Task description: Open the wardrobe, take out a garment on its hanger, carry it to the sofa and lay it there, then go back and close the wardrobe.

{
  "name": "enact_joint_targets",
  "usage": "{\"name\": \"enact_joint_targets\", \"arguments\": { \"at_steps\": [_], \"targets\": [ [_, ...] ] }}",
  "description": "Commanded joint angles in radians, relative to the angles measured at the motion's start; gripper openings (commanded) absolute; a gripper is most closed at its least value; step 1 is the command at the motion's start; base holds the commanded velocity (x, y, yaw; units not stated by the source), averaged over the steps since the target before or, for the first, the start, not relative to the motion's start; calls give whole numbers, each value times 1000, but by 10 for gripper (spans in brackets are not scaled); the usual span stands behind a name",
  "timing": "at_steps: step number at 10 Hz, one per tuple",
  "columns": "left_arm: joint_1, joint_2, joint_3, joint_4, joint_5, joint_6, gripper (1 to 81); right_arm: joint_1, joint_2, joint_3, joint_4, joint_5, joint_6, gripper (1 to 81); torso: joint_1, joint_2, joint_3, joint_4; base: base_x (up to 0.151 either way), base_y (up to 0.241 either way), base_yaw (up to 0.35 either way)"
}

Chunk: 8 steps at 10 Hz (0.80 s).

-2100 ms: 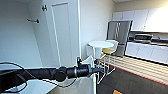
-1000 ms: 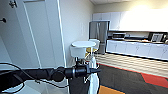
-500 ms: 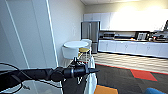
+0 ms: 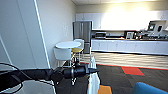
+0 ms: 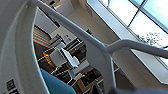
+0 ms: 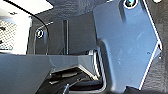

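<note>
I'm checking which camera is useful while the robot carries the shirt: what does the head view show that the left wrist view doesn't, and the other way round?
Head view alone: the left arm reaching across, its gripper at the white garment hanging below, a round white table, a steel fridge and the kitchen counter.

Left wrist view alone: the white hanger up close, large windows, and a cluster of chairs and tables.

Both: the blue sofa.
</note>
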Motion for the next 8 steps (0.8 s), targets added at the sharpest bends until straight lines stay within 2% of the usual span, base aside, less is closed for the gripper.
{"name": "enact_joint_targets", "arguments": {
  "at_steps": [1,8],
  "targets": [
    [-161,-3,24,36,-41,22,10,40,17,9,-5,-50,-8,811,0,0,0,0,0,0,-230],
    [-161,-10,37,41,-38,22,10,52,17,11,-6,-61,-14,811,0,0,0,0,0,0,-230]
  ]
}}
